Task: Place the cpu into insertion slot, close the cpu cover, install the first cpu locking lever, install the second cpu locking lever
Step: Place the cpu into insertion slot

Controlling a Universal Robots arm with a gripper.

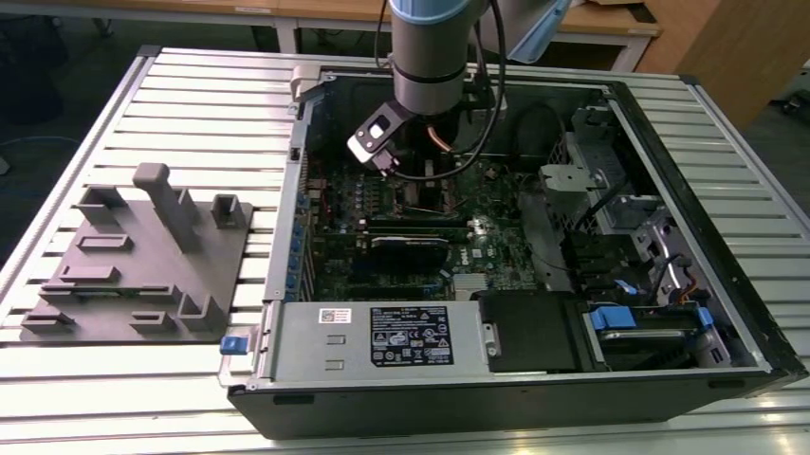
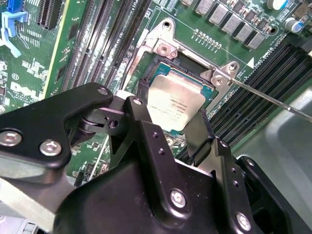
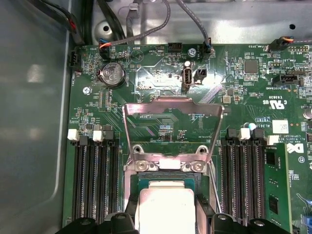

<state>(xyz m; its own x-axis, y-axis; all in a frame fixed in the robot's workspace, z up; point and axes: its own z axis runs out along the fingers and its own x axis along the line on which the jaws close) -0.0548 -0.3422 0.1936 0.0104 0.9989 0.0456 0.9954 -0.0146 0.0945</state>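
Note:
The cpu (image 2: 178,100), a pale silver square chip, lies low in the insertion slot (image 2: 146,80), whose silvery rim frames it. My gripper (image 2: 170,116) is shut on the cpu, one black finger on each of two opposite edges. The first wrist view has the cpu (image 3: 165,207) between the fingertips (image 3: 122,223), with the cpu cover (image 3: 173,105) standing upright and open behind the slot. A thin metal locking lever (image 2: 273,100) sticks out from one corner of the slot. In the exterior view the gripper (image 1: 418,178) hangs inside the open computer case (image 1: 708,237), over the motherboard.
Long black memory slots (image 3: 95,180) run along both sides of the socket. A black card (image 1: 408,248) stands in the board nearer the front. A grey fixture plate (image 1: 127,265) rests on the slatted table at the exterior view's left. The power supply (image 1: 379,336) fills the left part of the case's front edge.

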